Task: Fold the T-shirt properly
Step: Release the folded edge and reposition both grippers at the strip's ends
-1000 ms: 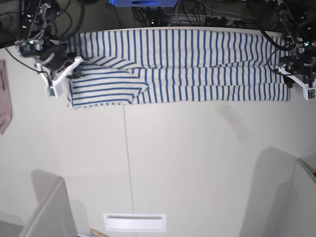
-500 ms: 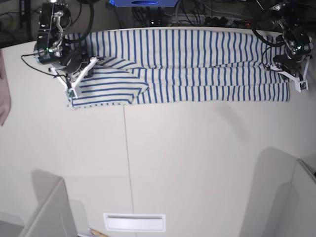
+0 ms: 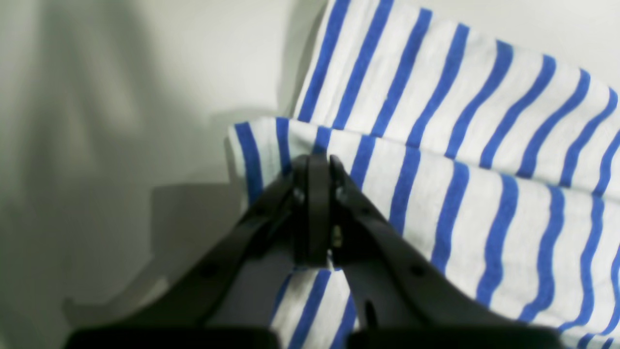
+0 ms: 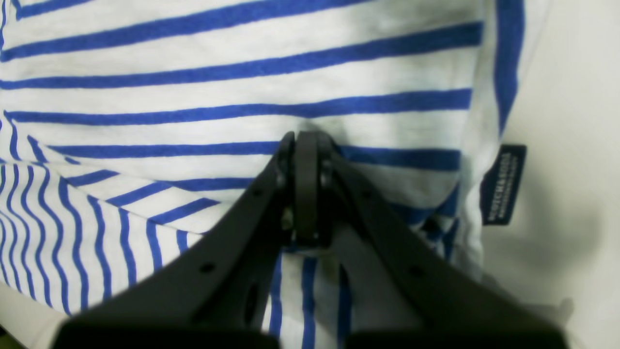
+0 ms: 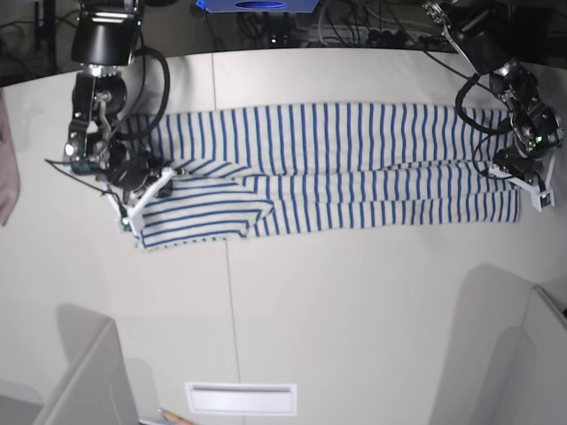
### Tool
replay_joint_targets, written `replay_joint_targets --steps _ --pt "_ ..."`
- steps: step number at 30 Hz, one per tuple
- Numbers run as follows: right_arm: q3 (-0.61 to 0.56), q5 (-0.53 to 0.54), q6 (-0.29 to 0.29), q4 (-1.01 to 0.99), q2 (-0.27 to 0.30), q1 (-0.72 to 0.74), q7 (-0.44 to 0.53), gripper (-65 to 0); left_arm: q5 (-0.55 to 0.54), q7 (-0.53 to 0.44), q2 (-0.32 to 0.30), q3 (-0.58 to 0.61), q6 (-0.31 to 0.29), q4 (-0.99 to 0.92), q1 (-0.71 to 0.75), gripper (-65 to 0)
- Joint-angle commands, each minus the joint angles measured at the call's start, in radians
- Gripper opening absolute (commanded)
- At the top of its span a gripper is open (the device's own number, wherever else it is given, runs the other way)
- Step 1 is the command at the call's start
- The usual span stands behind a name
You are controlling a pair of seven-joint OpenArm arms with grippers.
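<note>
The T-shirt point(image 5: 337, 168), white with blue stripes, lies folded into a long band across the far half of the table. My right gripper point(image 5: 146, 190) is at its left end in the base view. In the right wrist view it point(image 4: 307, 194) is shut on the striped fabric point(image 4: 242, 97) beside the dark collar label point(image 4: 501, 184). My left gripper point(image 5: 524, 175) is at the band's right end. In the left wrist view it point(image 3: 312, 213) is shut on a folded edge of the shirt point(image 3: 460, 194).
A pinkish cloth point(image 5: 5, 168) hangs at the table's left edge. Grey box shapes stand at the front left point(image 5: 84, 381) and front right point(image 5: 532, 354). A white slot point(image 5: 241, 398) sits at the front middle. Cables and equipment line the back edge.
Both grippers have pulled the shirt away from the back edge toward the table's middle. The whole striped band now lies lower in the base view.
</note>
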Motion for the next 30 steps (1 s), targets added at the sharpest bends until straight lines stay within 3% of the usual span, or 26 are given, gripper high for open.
replay_joint_targets --steps 1,6,11,14,20,26,28,30 --pt "0.001 -0.044 -0.017 -0.013 0.011 0.025 -0.015 -65.0 0.018 0.012 -0.017 -0.002 0.004 -0.004 -0.026 -65.0" --pt "0.001 -0.044 -0.017 -0.033 0.011 0.100 -0.021 -65.0 0.030 0.020 -0.020 -0.002 0.004 -0.007 -0.117 -65.0" --pt "0.001 -0.038 -0.017 0.125 0.003 0.090 -0.083 -65.0 0.029 0.025 -0.040 -0.004 0.000 0.091 -0.121 -65.0" --pt "0.003 -0.038 -0.017 0.251 -0.009 0.070 -0.133 -65.0 0.001 0.124 -0.058 -0.013 -0.002 0.184 -0.107 -65.0" --pt "0.003 -0.038 -0.015 0.419 -0.029 -0.050 -0.140 -65.0 -0.220 0.210 -0.115 -0.013 -0.003 0.386 0.040 -65.0" --pt "-0.008 -0.038 -0.015 0.500 -0.037 -0.249 -0.004 -65.0 -0.478 0.203 -0.155 -0.079 -0.003 0.394 0.198 -65.0" --pt "-0.008 -0.038 -0.015 0.512 -0.054 -0.311 0.034 -65.0 -0.513 0.203 -0.155 -0.139 -0.003 0.360 0.209 -51.5" --pt "-0.008 -0.038 -0.015 0.511 -0.058 -0.361 0.066 -65.0 -0.525 0.203 -0.158 -0.182 -0.003 0.305 0.204 -30.6"
